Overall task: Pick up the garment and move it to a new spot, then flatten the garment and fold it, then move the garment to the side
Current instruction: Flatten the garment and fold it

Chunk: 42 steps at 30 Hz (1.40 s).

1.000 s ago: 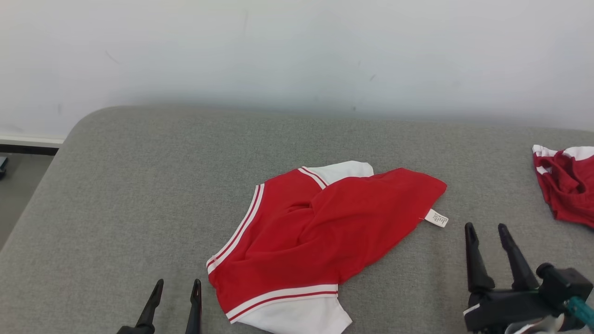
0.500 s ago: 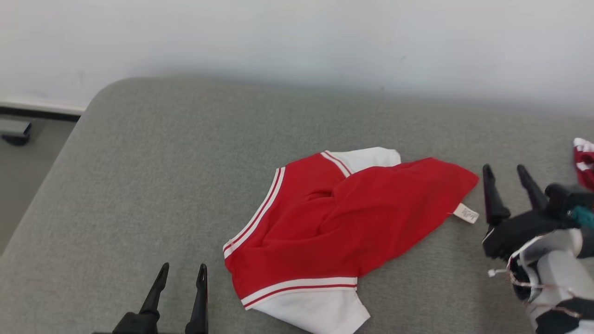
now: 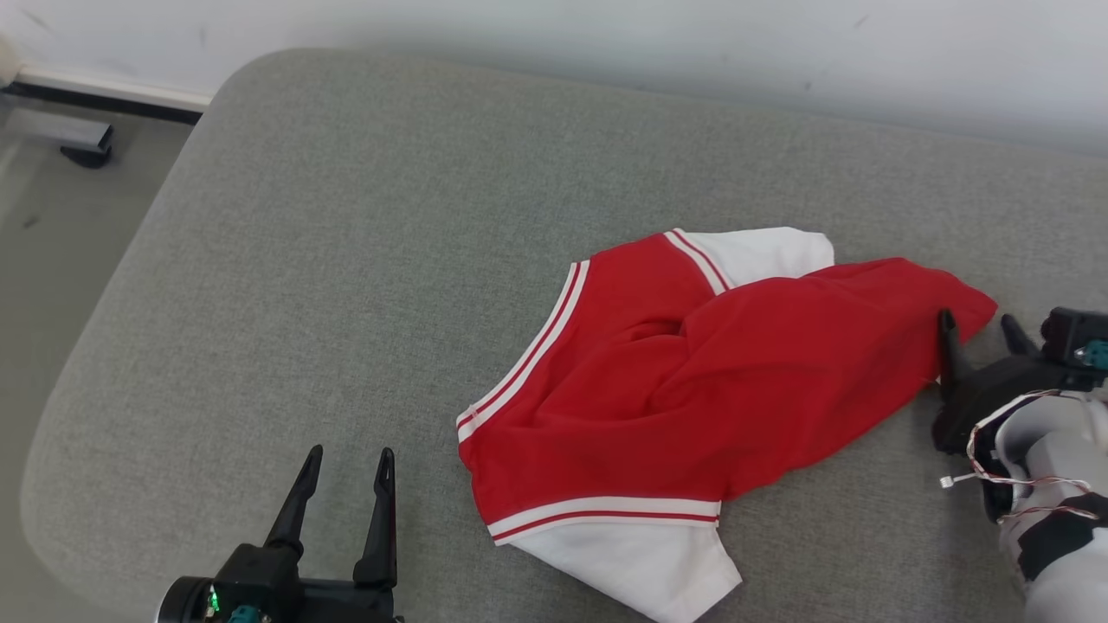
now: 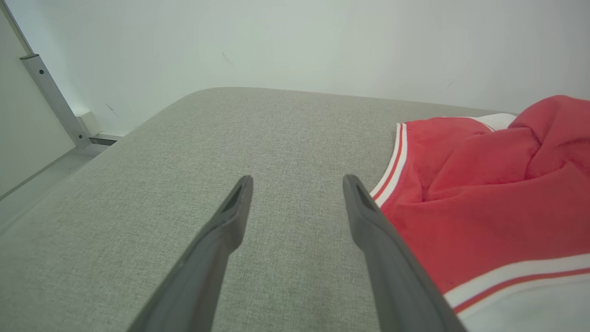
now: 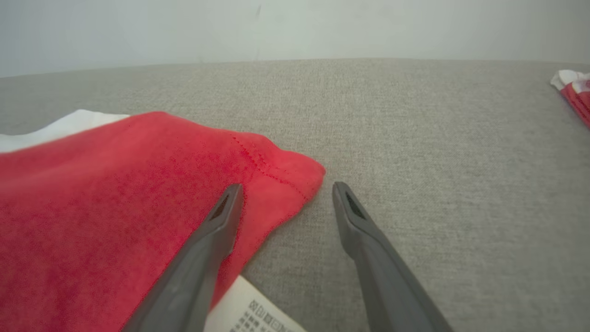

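Note:
A red garment (image 3: pixel 692 381) with white sleeves and white-striped trim lies rumpled on the grey cushioned surface (image 3: pixel 346 216). My right gripper (image 3: pixel 978 324) stands open at the garment's right corner; in the right wrist view the red corner (image 5: pixel 276 170) lies between and just ahead of its fingers, with the white care label (image 5: pixel 249 309) beneath. My left gripper (image 3: pixel 346 459) is open at the lower left, apart from the garment's striped edge (image 4: pixel 392 161), nothing between its fingers.
A second red and white cloth (image 5: pixel 574 90) lies at the far right of the surface. The white wall runs along the back. The surface's rounded left edge drops to the floor, where a dark object (image 3: pixel 82 143) sits.
The head camera has tilted down and turned, shifting the whole picture. My right gripper has moved forward and left to the garment's right corner, over its label. The left gripper stays open.

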### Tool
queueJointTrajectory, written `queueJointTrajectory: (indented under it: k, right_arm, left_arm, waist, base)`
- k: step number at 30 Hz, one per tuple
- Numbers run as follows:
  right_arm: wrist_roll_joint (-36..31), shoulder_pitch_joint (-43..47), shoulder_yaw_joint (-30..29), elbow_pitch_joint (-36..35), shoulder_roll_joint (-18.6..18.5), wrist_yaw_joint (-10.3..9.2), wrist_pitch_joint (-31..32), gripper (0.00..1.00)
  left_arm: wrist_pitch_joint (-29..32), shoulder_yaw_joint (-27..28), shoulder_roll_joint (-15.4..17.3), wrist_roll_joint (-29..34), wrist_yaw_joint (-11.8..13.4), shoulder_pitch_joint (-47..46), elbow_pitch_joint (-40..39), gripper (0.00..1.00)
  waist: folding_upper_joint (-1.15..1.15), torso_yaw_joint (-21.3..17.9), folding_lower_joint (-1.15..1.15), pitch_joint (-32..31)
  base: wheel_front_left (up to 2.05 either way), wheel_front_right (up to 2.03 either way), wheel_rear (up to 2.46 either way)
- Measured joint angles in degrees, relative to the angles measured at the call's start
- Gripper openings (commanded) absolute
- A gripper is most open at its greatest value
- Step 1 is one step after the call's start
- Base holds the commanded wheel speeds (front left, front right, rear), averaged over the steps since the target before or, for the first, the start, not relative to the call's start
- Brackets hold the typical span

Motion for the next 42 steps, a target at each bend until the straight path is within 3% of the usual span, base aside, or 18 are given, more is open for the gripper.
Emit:
queueJointTrajectory:
  k: [1,2,3,9,12,22,30,37,39,40,42]
  right_arm:
    - [0.02,-0.29,0.2,1.03,0.34,0.0,0.04,1.0]
    - [0.09,-0.5,0.49,1.89,0.74,0.0,0.01,0.38]
    - [0.13,-0.8,0.88,2.46,1.0,0.0,-0.4,0.0]
    - [2.56,-1.96,1.91,3.58,1.38,0.0,-3.9,0.0]
    - [5.48,-0.46,2.45,0.67,1.78,0.0,-5.27,0.0]
    - [11.23,17.9,4.88,-23.29,2.49,0.0,-5.87,0.0]
    - [12.02,34.62,-4.08,-39.74,4.61,0.0,-1.25,0.0]
    - [10.39,44.14,-11.5,-50.81,11.03,0.0,5.24,0.0]
    - [9.0,44.68,-12.46,-51.71,11.84,0.0,6.49,0.8]
    - [8.05,44.76,-12.85,-52.05,11.85,0.0,6.69,1.0]
    - [6.05,44.87,-13.34,-52.93,11.69,0.0,6.56,1.0]
  left_arm:
    - [-0.01,0.07,-0.02,0.0,0.01,-0.03,-0.08,1.0]
    - [-0.01,0.15,-0.04,0.0,0.09,-0.03,-0.09,1.0]
    - [-0.01,0.24,-0.05,0.0,0.27,-0.03,-0.12,1.0]
    - [0.0,0.76,-0.13,-0.01,0.6,-0.03,-0.05,1.0]
    - [-0.01,0.91,-0.22,-0.07,0.62,0.05,0.11,1.0]
    - [0.0,3.39,-0.2,-0.22,0.75,3.54,0.22,1.0]
    - [-0.01,3.36,-0.24,-0.15,0.85,4.82,-0.91,1.0]
    - [-0.01,2.82,-0.26,-0.44,1.16,4.75,-1.01,1.0]
    - [0.0,2.66,-0.27,-0.48,1.15,4.67,-0.75,1.0]
    - [0.0,2.47,-0.27,-0.48,1.08,4.55,-0.57,1.0]
    - [0.0,2.4,-0.27,-0.48,0.92,4.41,-0.41,1.0]
  waist:
    - [0.0,0.25,0.0,0.36]
    - [0.0,0.43,0.0,0.69]
    - [0.0,0.55,-0.01,0.98]
    - [0.0,-0.3,0.0,1.13]
    - [0.0,-1.1,0.0,0.29]
    - [0.0,-6.36,-0.01,-3.5]
    - [-0.01,-11.15,-0.02,-6.06]
    - [-0.01,-13.02,-0.02,-5.78]
    - [0.0,-13.08,-0.01,-5.61]
    - [0.0,-13.0,-0.02,-5.62]
    - [-0.01,-12.74,-0.02,-5.85]
  base:
    - [0.0,0.0,0.0]
    - [0.0,0.0,0.0]
    - [0.0,0.0,0.0]
    - [0.0,0.0,0.0]
    - [0.0,0.0,0.0]
    - [0.0,0.0,0.0]
    - [0.0,0.0,0.0]
    - [0.0,0.0,0.0]
    - [0.0,0.0,0.0]
    - [0.0,0.0,0.0]
    - [0.0,0.0,0.0]
